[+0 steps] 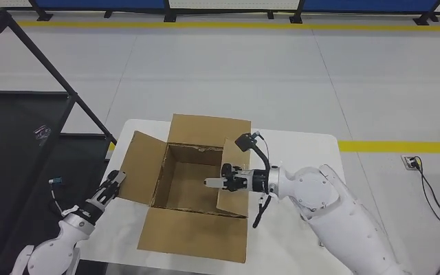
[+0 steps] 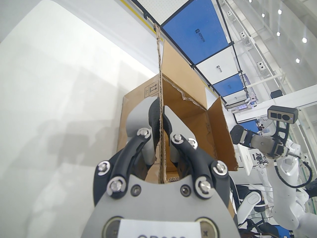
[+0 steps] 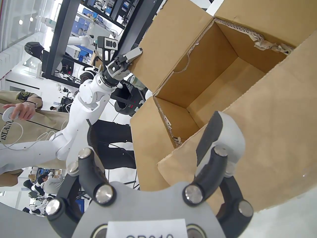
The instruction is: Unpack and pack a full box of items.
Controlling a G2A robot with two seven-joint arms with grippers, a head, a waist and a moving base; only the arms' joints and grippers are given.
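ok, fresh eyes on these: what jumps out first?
The open cardboard box in the middle of the white table, with three of its flaps folded out. The left hand is clamped on the edge of the left flap. The right hand sits at the upright right flap, over the box's opening.

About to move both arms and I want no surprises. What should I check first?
1. Left gripper shut on the left flap: ok.
2. Right gripper hold on the right flap: not ok, the gripper is open.
3. Box standing on the table: ok.
4. Far flap and near flap folded outward: ok.
5. Items inside the box: not ok, the visible floor is bare.
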